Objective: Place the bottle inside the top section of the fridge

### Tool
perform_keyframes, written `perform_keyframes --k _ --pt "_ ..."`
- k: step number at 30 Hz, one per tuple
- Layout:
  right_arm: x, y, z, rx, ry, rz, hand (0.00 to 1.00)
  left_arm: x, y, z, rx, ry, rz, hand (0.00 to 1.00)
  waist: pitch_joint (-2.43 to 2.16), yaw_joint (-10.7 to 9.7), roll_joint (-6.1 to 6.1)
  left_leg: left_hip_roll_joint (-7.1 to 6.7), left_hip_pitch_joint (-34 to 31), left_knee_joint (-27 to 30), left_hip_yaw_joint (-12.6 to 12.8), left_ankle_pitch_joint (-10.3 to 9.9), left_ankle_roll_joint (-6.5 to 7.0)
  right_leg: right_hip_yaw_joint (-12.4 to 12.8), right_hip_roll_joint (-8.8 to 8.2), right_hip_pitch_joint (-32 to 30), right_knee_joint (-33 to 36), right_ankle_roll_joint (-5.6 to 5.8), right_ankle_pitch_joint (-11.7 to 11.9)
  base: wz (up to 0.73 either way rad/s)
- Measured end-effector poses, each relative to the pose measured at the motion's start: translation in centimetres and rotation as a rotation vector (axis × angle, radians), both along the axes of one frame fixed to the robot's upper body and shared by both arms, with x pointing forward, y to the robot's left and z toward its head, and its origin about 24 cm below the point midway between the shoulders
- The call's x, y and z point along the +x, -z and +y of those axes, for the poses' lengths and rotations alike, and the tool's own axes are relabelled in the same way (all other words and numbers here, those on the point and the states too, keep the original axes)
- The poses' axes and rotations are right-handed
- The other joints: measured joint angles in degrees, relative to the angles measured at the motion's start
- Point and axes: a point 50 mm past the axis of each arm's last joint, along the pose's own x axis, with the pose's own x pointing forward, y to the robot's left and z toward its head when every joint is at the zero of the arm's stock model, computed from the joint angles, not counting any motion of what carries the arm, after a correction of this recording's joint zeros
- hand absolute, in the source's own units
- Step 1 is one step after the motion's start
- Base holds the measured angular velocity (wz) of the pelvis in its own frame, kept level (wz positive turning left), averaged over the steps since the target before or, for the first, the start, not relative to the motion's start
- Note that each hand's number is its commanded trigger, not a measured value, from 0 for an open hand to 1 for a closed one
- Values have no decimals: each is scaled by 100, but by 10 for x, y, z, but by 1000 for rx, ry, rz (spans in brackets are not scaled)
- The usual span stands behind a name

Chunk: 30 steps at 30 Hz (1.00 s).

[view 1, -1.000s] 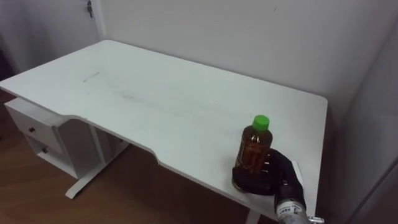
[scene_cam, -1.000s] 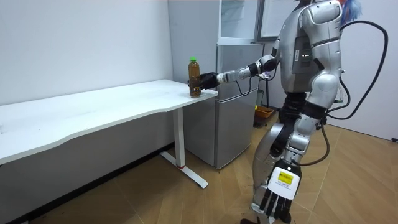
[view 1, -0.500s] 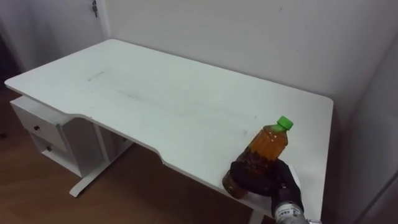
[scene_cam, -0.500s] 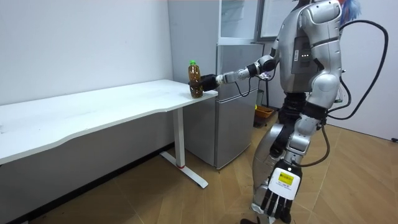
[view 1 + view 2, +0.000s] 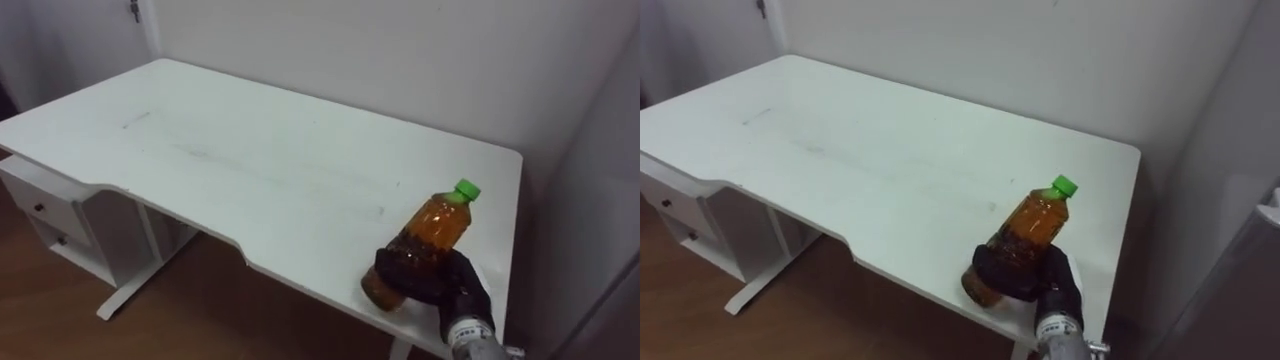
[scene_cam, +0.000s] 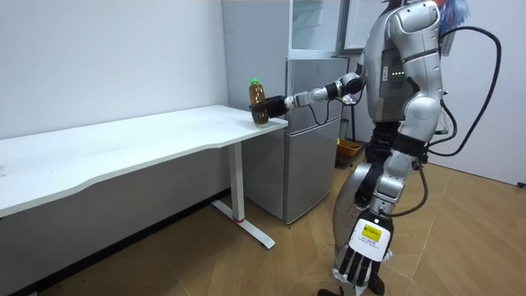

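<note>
A brown drink bottle [image 5: 432, 228] with a green cap [image 5: 466, 189] is tilted, cap up and to the right, over the near right corner of the white desk [image 5: 250, 150]. My right hand [image 5: 436, 283] is shut on the bottle's lower half, and the bottle's base looks just clear of the desk top. In the room view the bottle [image 6: 257, 92] and right hand [image 6: 274, 104] are at the desk's end, with my arm stretched out towards them. My left hand [image 6: 363, 265] hangs low at my side with straight fingers.
A grey fridge [image 6: 311, 156] stands right beside the desk's end, between the desk and me, with an open upper part [image 6: 316, 25]. A white drawer unit [image 5: 50, 215] sits under the desk's left end. A wall runs behind the desk.
The bottle stood upright on the desk a second ago; now it is tilted in my right hand and slightly raised. The head camera has shifted a little.
</note>
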Motion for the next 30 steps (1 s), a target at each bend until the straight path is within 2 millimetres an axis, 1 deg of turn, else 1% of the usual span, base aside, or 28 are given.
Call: perform_keyframes --k 1,2,3,4,5,6,7,8,10,11,13,14,15,18,20,22,24,26,28,29,30 --pt "-1 -12 -2 -5 -12 -50 100 -3 0 1 6 -8 3 0 -1 -21 1 9 47 -7 52 0 0 20 -1 29 0 2 1 -18" --pt "-2 -17 -2 -7 -17 -73 100 -4 0 1 8 -11 3 0 -1 -56 1 18 72 -13 89 -1 1 51 -1 32 0 2 1 -25" --pt "-2 -27 -3 -9 -32 -112 100 -5 0 2 9 -20 5 0 -1 -101 2 33 144 -63 147 -2 0 137 9 51 -2 0 2 -23" --pt "-6 -33 -3 -1 -43 -143 100 -5 0 4 12 -31 4 0 -4 -172 2 48 214 -104 198 -5 -1 175 19 66 0 -3 4 -25" --pt "-8 -35 -4 5 -46 -156 100 -5 -1 5 13 -38 1 0 -16 -181 -7 59 241 -122 237 -10 -4 214 29 68 0 -8 8 -28" --pt "-13 -39 -7 14 -57 -181 100 -5 -1 7 16 -55 -8 0 -29 -204 -19 87 287 -133 284 -17 -9 306 58 87 -4 -16 31 -36" --pt "-16 -42 -10 9 -70 -198 100 -7 -2 9 21 -76 -17 0 -52 -282 -42 115 321 -135 359 -22 -15 345 71 93 -6 -32 54 -32" --pt "-17 -44 -12 1 -75 -208 100 -8 -3 11 25 -83 -23 0 -61 -325 -51 120 332 -135 369 -22 -15 346 73 100 -6 -37 58 -21" --pt "-28 -52 -22 -32 -79 -247 100 -13 -5 15 39 -115 -32 0 -132 -482 -75 139 393 -139 434 -22 -17 393 79 119 -4 -53 71 -15" --pt "-30 -54 -25 -35 -75 -257 100 -13 -5 16 44 -121 -33 0 -132 -504 -74 149 440 -154 456 -24 -20 426 84 144 -5 -58 75 -27" --pt "-37 -62 -24 -33 -111 -299 100 -15 -6 21 66 -152 -42 0 -152 -656 -65 183 584 -175 578 -37 -31 525 95 242 -12 -70 88 -25" --pt "-37 -64 -23 -32 -116 -306 100 -15 -7 22 70 -160 -46 0 -152 -683 -65 193 625 -178 594 -41 -35 561 100 272 -19 -75 95 -25" --pt "-38 -67 -25 -40 -115 -317 100 -17 -8 24 75 -166 -51 0 -157 -696 -68 221 710 -195 678 -58 -44 638 115 317 -38 -86 109 -31" --pt "-39 -77 -37 -79 -99 -350 100 -19 -8 26 77 -182 -54 0 -164 -776 -86 248 851 -222 776 -74 -54 774 141 371 -90 -90 112 -21" --pt "-40 -84 -43 -97 -88 -376 100 -22 -8 27 72 -202 -54 0 -181 -911 -121 253 882 -220 817 -80 -58 825 168 386 -97 -90 112 -10" --pt "-41 -93 -54 -133 -56 -406 100 -27 -9 30 75 -219 -53 0 -180 -959 -147 277 949 -213 899 -91 -64 931 206 429 -136 -89 133 -16" --pt "-43 -100 -62 -154 -19 -433 100 -29 -9 32 80 -230 -51 0 -177 -1005 -159 303 980 -209 925 -109 -72 952 267 458 -199 -101 191 -20" --pt "-46 -109 -68 -152 9 -472 100 -31 -10 35 88 -259 -54 0 -179 -1084 -170 311 987 -205 946 -119 -80 955 276 466 -217 -103 194 -7" --pt "-55 -123 -77 -164 53 -532 100 -36 -11 40 100 -294 -55 0 -184 -1182 -179 317 1010 -233 935 -130 -94 961 298 500 -287 -104 195 0" --pt "-57 -125 -80 -165 62 -544 100 -37 -12 41 103 -300 -53 0 -186 -1198 -181 317 1022 -247 936 -134 -99 970 301 505 -287 -103 194 0" --pt "-60 -131 -82 -169 75 -566 100 -41 -12 41 107 -305 -46 0 -192 -1260 -185 316 1039 -271 935 -139 -107 975 310 519 -291 -101 192 -4"
